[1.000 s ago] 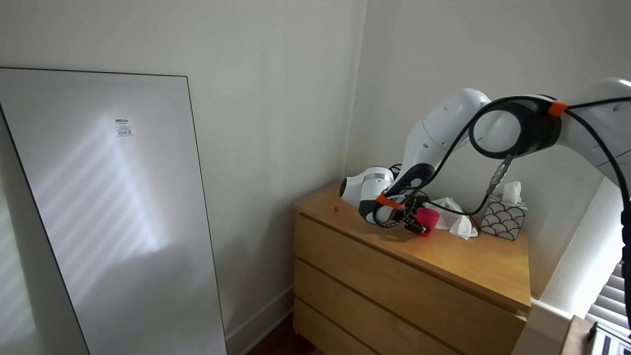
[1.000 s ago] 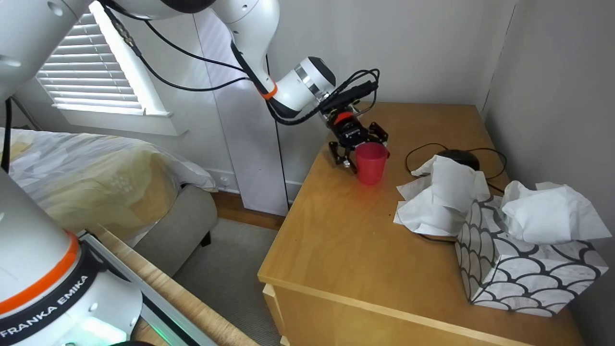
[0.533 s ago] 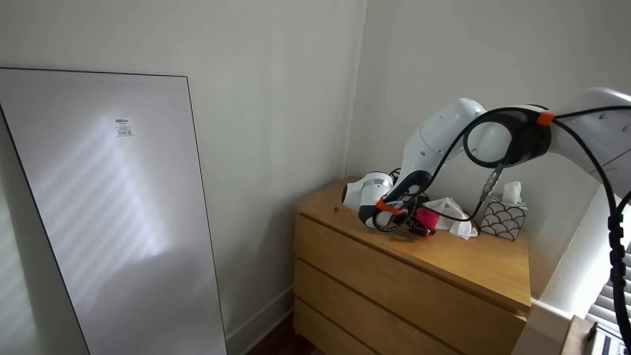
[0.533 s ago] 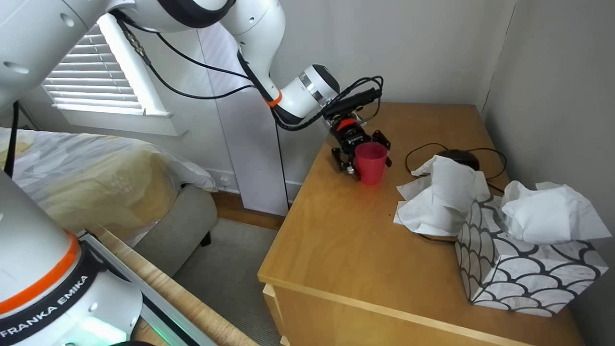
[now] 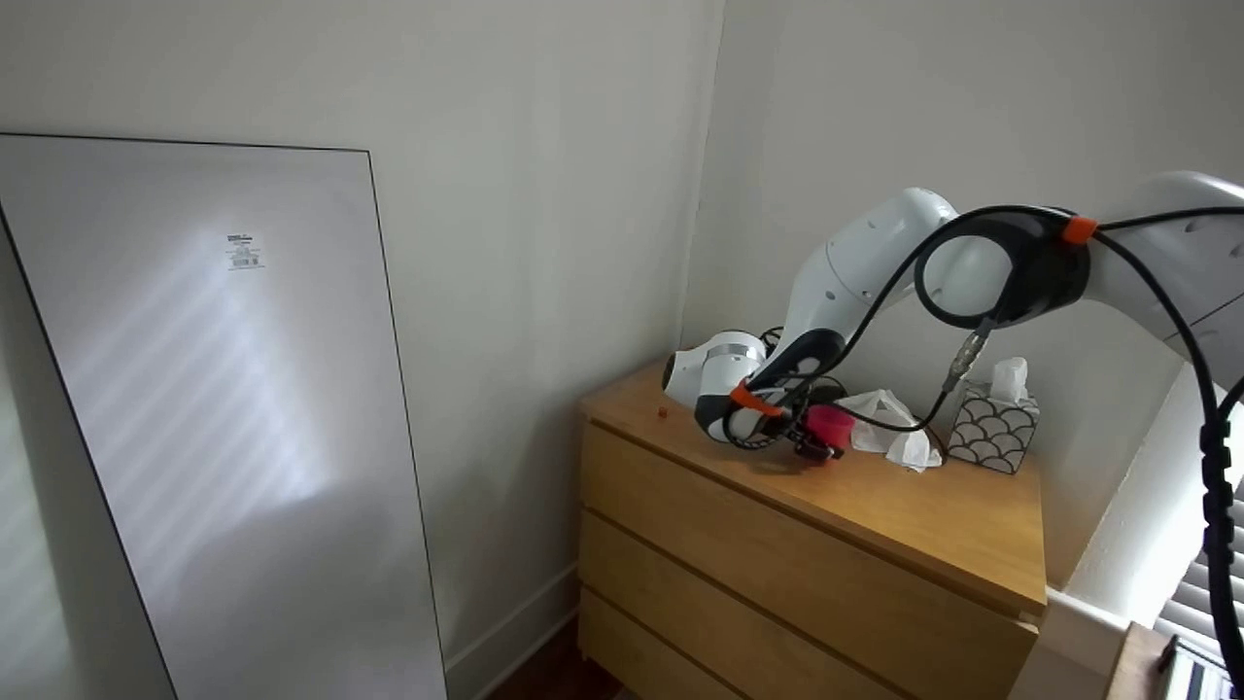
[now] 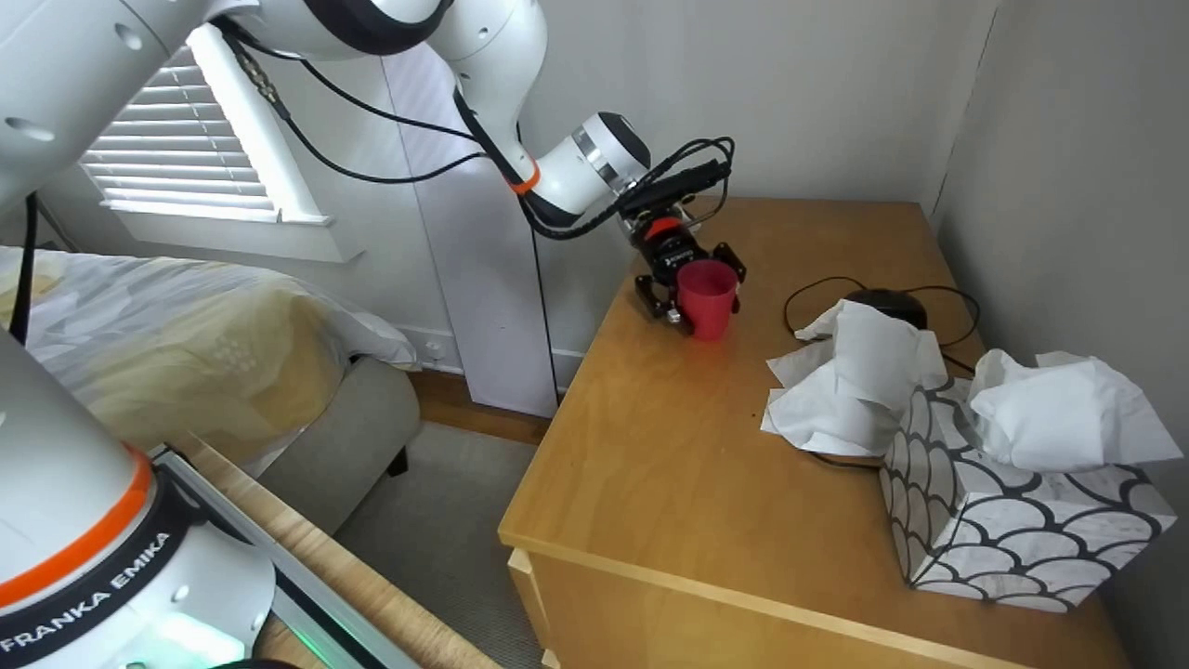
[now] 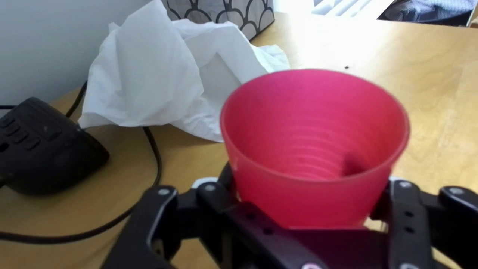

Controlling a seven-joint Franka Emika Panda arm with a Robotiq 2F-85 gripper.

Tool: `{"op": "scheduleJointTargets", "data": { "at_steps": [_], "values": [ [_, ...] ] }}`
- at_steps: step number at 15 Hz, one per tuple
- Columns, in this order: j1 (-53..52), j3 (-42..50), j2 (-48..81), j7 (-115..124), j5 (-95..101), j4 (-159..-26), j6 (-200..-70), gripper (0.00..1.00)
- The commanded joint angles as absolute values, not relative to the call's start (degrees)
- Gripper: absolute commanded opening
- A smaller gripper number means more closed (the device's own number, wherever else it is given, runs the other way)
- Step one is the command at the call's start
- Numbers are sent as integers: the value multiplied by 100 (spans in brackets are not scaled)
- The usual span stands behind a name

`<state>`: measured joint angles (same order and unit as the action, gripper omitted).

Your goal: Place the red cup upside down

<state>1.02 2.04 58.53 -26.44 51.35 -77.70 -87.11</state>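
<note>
Centre a clock dial on the top of the dresser (image 6: pixel 650 483) as seen in an exterior view, twelve upward. The arm (image 6: pixel 502 70) extends in from between ten and eleven. The box (image 6: pixel 1031 534) stands at four and a loose tissue (image 6: pixel 855 376) lies at three, just beside it. The gripper (image 6: pixel 710 315), toward eleven, slopes downward; a black device (image 6: pixel 887 305) sits at about two.

The cup (image 7: pixel 313 157) is in the gripper, also toward eleven, mouth up and close to upright. In the wrist view the fingers (image 7: pixel 407 209) meet its side at about nine and four o'clock, so I judge that the gripper is grasping it. Whether its base touches the dresser or hangs just above, I cannot tell.

The step in hand looks to be lifting the cup for its turn. To do it well, raise it until the rim can swing past the dresser, and turn it well apart from the tissue. Roll the gripper a half turn; because it slopes, a roll alone would probably leave the cup leaning, so level the gripper first or correct afterwards. Squeeze firmly but not hard: the tapering side could slip, or buckle if thin. Then lower until the whole rim sits flat, and only then spread the fingers and back out toward eleven.
</note>
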Motion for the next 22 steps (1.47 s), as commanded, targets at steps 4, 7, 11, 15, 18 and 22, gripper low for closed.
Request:
{"op": "scheduleJointTargets", "data": {
  "at_steps": [4,7,11,15,18,22],
  "values": [
    [226,-467,4728,-3062,3745,-7868,-8598,45],
    [297,-523,4230,-3077,3126,-7882,-8884,45],
    [449,-429,3812,-2855,2339,-8079,-9635,45],
    [793,-343,3782,-2803,1640,-8310,-10900,45],
    [1060,-292,3844,-2784,1140,-8558,-11992,45],
    [1057,-141,3975,-2901,1090,-8478,-12427,70]
  ]
}}
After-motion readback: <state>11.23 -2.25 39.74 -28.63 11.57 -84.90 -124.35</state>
